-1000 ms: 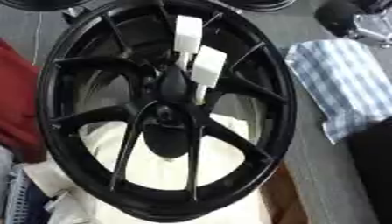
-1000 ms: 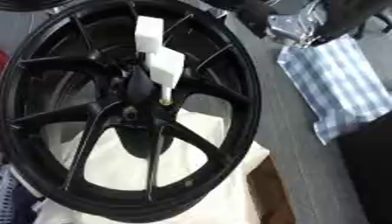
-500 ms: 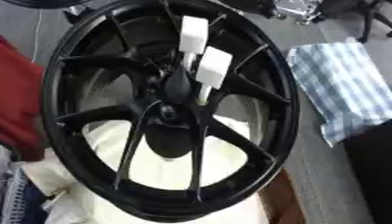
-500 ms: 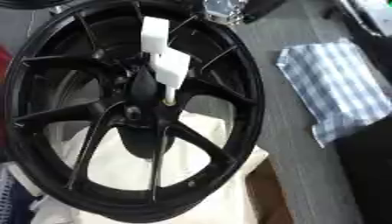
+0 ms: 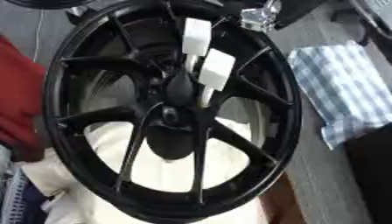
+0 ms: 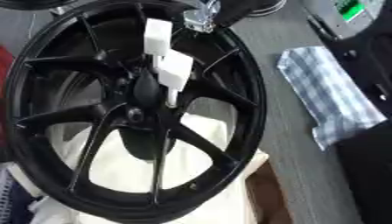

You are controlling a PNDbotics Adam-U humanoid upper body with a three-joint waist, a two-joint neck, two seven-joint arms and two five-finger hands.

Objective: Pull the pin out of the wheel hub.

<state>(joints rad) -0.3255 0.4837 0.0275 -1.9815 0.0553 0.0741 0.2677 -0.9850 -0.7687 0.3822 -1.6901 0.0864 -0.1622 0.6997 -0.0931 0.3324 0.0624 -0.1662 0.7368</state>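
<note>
Right hand (image 5: 262, 15) shows only as a silver-jointed, black piece at the wheel's upper rim, coming in from the upper right; black lies on black there, so I cannot tell whether its fingers are spread or curled. Left hand shows in neither view.

A black wheel (image 5: 65, 83) with slim spokes fills most of both views, lying over white padding (image 5: 165, 168) on the grey bench (image 6: 295, 144). A blue checked cloth (image 5: 344, 94) lies to the wheel's right, apart from it. Red fabric (image 5: 19, 100) lies broad along the left edge in the left eye view (the right eye view has only a sliver of it), while the right eye view alone shows a green-lit thing (image 6: 349, 8) at its top right. Two white blocks (image 5: 217, 69) stand over the spokes, one above the other. Below the lower block a pale thin pin (image 5: 205, 96) runs down to the wheel hub (image 5: 169, 115), ending just beside its centre
</note>
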